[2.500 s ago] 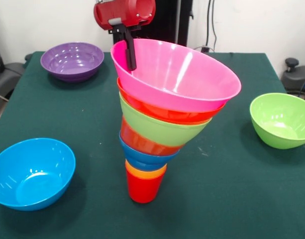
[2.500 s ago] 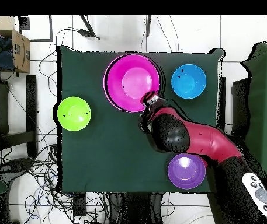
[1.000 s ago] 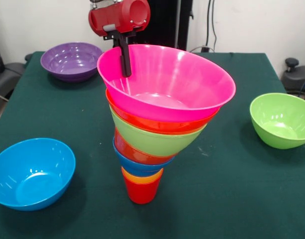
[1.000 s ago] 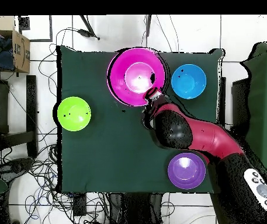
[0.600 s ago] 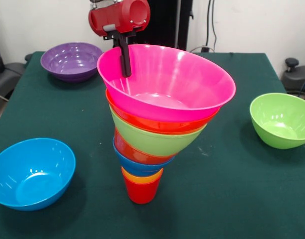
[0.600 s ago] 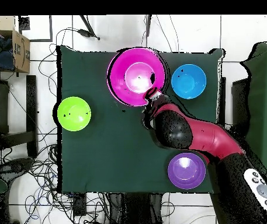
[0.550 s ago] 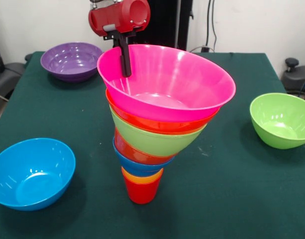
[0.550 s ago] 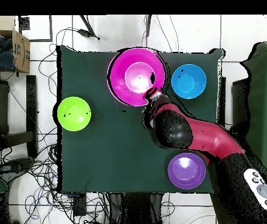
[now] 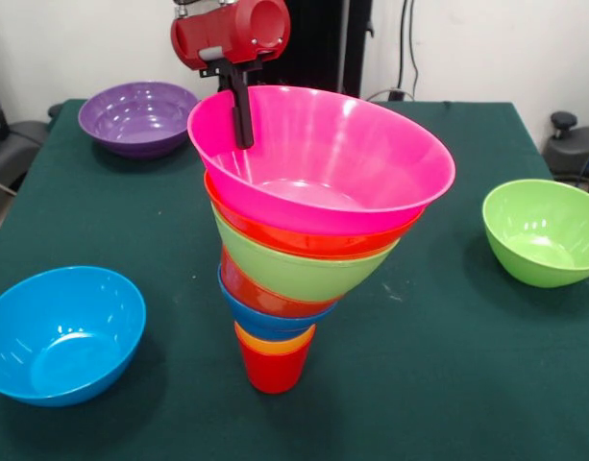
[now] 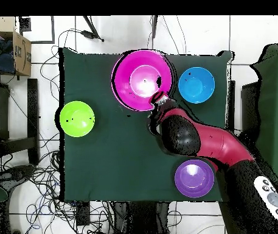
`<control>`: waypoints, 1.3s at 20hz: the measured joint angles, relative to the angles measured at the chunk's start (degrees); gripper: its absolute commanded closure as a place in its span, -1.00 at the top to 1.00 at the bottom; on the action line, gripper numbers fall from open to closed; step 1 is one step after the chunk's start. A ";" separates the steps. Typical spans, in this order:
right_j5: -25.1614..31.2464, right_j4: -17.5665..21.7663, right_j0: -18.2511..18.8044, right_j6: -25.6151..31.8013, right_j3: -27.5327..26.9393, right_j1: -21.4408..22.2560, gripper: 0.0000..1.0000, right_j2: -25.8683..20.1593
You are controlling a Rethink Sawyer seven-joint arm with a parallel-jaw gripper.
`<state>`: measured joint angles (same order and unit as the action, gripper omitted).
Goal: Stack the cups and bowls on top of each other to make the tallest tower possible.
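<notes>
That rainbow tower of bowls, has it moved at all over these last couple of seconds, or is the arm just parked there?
The tower was leaning over at first; it has since moved a little but still leans, its pink bowl shifting with the gripper, which kept its place at the bowl's rim. For the last second nothing has moved. The purple bowl, light blue bowl and loose green bowl stayed put.

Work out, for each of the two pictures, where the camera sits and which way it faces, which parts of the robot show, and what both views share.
Front view: across the table, facing the robot; it looks at the tower; the red wrist and gripper at the pink bowl rim show.
Overhead view: above, looking straight down, robot's arm coming in from the bottom right; most of the arm shows, but not the base.
Shared: tower, purple bowl, light blue bowl, green bowl, gripper.
</notes>
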<state>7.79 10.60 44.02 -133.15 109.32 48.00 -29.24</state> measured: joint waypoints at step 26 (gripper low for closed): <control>0.01 0.02 -0.03 0.00 -0.06 -0.61 1.00 -0.01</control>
<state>7.80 10.63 43.99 -133.15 109.26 47.40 -29.25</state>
